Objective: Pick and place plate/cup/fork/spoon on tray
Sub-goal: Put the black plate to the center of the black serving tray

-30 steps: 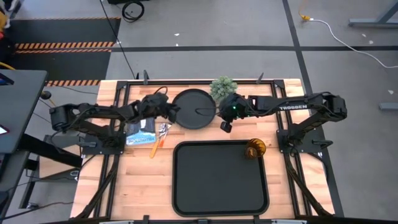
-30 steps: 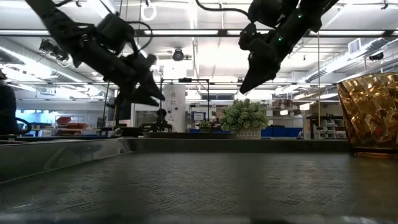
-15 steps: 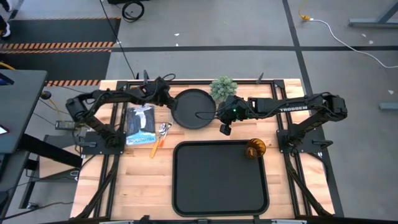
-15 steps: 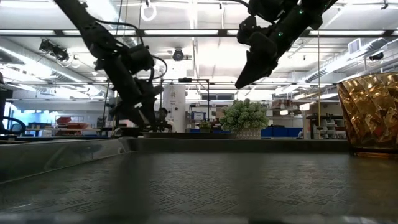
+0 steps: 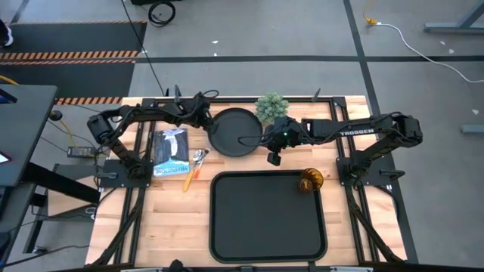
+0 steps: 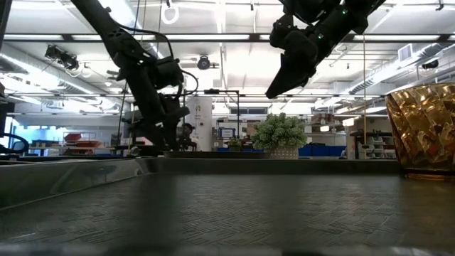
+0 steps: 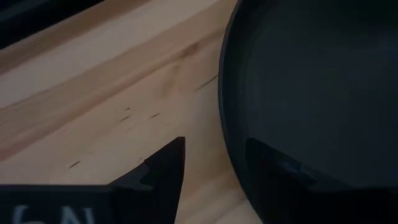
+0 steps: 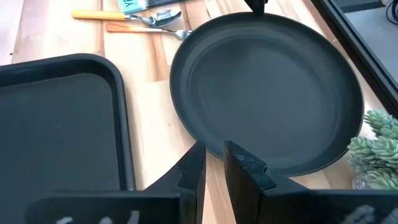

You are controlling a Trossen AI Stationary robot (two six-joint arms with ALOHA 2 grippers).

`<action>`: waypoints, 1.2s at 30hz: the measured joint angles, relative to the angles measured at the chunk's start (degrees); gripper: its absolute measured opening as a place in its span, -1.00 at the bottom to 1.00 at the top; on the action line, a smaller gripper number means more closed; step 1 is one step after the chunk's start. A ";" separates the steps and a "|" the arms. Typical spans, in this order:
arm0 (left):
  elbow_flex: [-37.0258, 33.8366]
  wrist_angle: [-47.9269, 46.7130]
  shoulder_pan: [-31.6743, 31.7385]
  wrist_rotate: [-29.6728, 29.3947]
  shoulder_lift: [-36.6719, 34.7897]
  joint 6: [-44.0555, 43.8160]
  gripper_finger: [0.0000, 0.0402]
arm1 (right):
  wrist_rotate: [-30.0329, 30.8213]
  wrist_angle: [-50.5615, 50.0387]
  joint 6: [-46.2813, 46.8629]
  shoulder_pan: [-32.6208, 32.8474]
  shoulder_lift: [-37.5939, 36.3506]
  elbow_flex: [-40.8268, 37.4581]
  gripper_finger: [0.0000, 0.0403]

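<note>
The round black plate (image 5: 234, 133) lies flat on the wooden table, beyond the black tray (image 5: 268, 215). My left gripper (image 7: 214, 165) is open and low at the plate's left rim (image 7: 225, 118), pointing steeply down in the low view (image 6: 167, 142). One finger is outside the rim and one is inside. My right gripper (image 8: 214, 155) hovers above the plate's near right rim with only a narrow gap between its fingers, well above the table in the low view (image 6: 271, 91). The amber cup (image 5: 310, 181) stands in the tray's far right corner. The spoon (image 8: 127, 15) and fork (image 8: 149, 30) lie side by side on the wood. My left gripper has one finger (image 7: 171, 165) over the wood outside the plate's left rim and the other finger (image 7: 267, 165) over the plate's inside. It comes from above, slanting from the table's left. I cannot tell whether either finger touches the rim.
A small green plant (image 5: 271, 106) stands at the plate's far right, close to my right arm. A blue-and-white packet (image 5: 172, 149) lies left of the cutlery. The tray's floor (image 6: 234, 213) is bare apart from the cup.
My left gripper has swung toward the table's far edge, tipped to point steeply down, and come down at the plate's left rim. My right gripper has drifted slightly toward the table's left, still up. The plate has not moved.
</note>
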 joint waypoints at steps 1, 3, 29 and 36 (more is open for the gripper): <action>0.00 -0.14 0.07 -0.02 0.00 0.03 -0.12 | -0.09 0.04 0.01 0.09 0.00 0.00 -0.68; 0.00 0.27 0.02 0.04 0.29 0.03 -0.13 | -0.13 0.19 0.01 0.17 0.00 0.00 -0.68; -0.07 1.41 -0.20 0.79 3.87 1.56 -0.41 | -0.09 0.65 -0.23 1.20 0.00 0.00 -0.68; -0.07 2.40 -0.36 0.92 3.85 1.71 -0.76 | -0.05 0.65 -0.36 1.20 0.00 -0.02 -0.68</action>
